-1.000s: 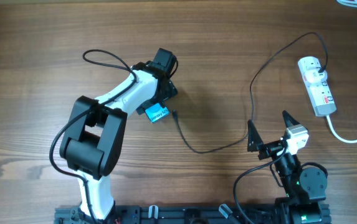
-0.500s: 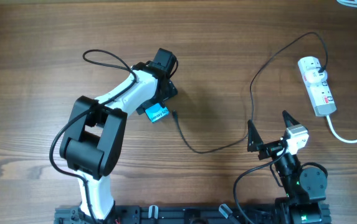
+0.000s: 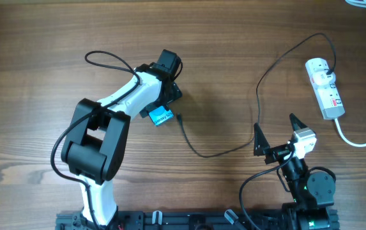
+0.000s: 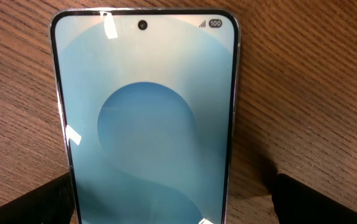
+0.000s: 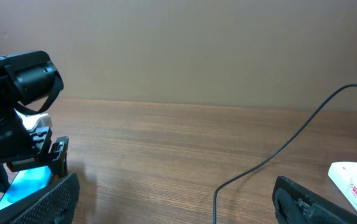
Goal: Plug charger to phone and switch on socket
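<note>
The phone lies flat on the desk, a little left of the middle, with its light blue screen facing up. The left gripper stands directly over it with the jaws spread wide. The lower part of the phone is between the two dark fingers: one is just beside the phone's edge and the other is apart from it, so the phone is not clamped.

The socket lies near the right edge of the desk, in the far half, and its thick white cord curves away to that edge. The charger runs from the socket in a long bend toward the middle. Its connector tip rests close to the uncovered end of the phone, apart from it and not plugged in.

The right gripper is near the front edge, right of the middle, wide open and holding nothing. The cable passes close to one of its fingers, and I cannot tell if they touch
</note>
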You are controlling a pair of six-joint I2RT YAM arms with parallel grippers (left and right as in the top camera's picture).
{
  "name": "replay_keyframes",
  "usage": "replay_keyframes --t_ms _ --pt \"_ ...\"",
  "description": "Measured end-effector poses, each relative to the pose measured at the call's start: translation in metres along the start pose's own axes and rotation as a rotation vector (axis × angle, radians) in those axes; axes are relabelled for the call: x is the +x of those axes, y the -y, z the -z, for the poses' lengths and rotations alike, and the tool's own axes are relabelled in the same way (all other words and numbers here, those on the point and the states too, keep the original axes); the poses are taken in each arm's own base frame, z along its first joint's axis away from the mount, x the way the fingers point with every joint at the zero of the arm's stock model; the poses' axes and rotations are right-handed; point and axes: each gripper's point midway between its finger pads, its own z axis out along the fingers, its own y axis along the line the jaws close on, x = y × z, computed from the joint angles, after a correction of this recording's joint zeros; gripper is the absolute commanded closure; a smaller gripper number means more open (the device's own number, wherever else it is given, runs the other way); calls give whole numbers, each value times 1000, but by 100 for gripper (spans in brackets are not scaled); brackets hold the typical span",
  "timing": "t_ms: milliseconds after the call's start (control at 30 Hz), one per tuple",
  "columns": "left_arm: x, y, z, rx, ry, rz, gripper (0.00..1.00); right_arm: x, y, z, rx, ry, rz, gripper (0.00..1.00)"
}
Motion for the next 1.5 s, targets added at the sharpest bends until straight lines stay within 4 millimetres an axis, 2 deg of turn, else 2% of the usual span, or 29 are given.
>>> replay_keyframes --t_ms 1500 --pt "0 0 0 0 0 0 0 0 0 0 0 0 0 0"
